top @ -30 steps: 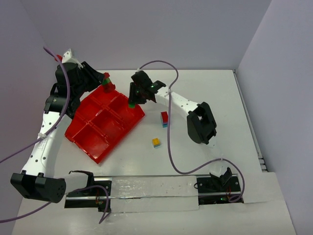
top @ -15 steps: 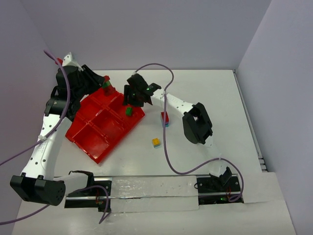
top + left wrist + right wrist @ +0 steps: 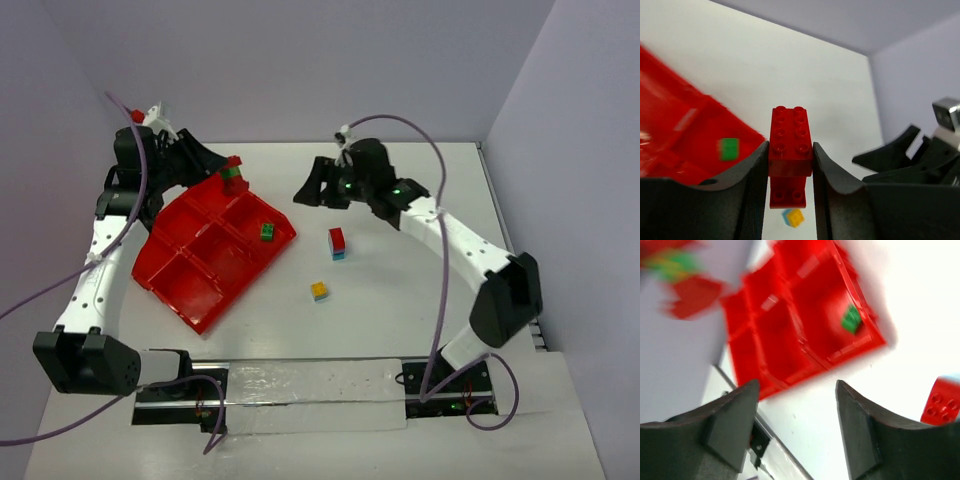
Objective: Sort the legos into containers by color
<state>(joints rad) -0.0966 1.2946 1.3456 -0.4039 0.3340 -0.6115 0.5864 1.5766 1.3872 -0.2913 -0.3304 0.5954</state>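
Note:
My left gripper (image 3: 224,174) is shut on a red lego (image 3: 791,150) above the far corner of the red tray (image 3: 190,272). From above, that lego (image 3: 235,172) shows a green part too. A green lego (image 3: 267,231) lies alone in the tray's right-hand container, and it also shows as a green lego (image 3: 851,320) in the right wrist view. My right gripper (image 3: 306,191) hangs open and holds nothing, to the right of the tray. A red-and-blue cube (image 3: 337,243) and a yellow-and-blue cube (image 3: 319,291) sit on the white table.
The tray (image 3: 785,340) sits askew at the table's left, with low dividers between its square containers. Purple cables loop over both arms. A wall closes the table's far edge, and a metal rail (image 3: 310,385) runs along the near edge.
My right gripper opened, dropped the green lego into the tray's right-hand container, and drew back to the right. My left gripper shifted slightly with its red lego.

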